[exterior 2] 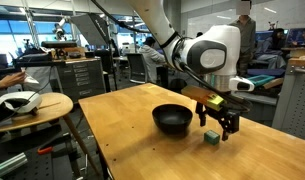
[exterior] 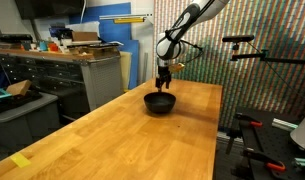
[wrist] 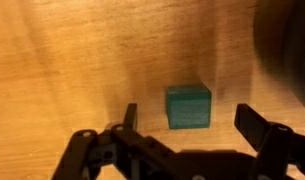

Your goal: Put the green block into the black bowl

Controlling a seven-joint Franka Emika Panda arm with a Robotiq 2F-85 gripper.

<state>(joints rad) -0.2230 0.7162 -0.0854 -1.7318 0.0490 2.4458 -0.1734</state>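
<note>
The green block (wrist: 188, 106) is a small cube lying on the wooden table; in an exterior view (exterior 2: 210, 137) it sits just beside the black bowl (exterior 2: 173, 119). The bowl also shows in an exterior view (exterior: 159, 102), where the block is hidden. My gripper (wrist: 190, 118) is open and hangs just above the block, one finger on each side of it, not touching it. It shows low over the table next to the bowl in both exterior views (exterior 2: 221, 131) (exterior: 163, 78). A dark curved edge at the right of the wrist view (wrist: 297, 50) is the bowl's rim.
The wooden table (exterior: 122, 135) stretches long toward the near end. A yellow tag (exterior: 21, 160) lies near its front corner. A round side table (exterior 2: 32, 108) with a white object stands beside it. Cabinets (exterior: 67, 75) and stands surround the table.
</note>
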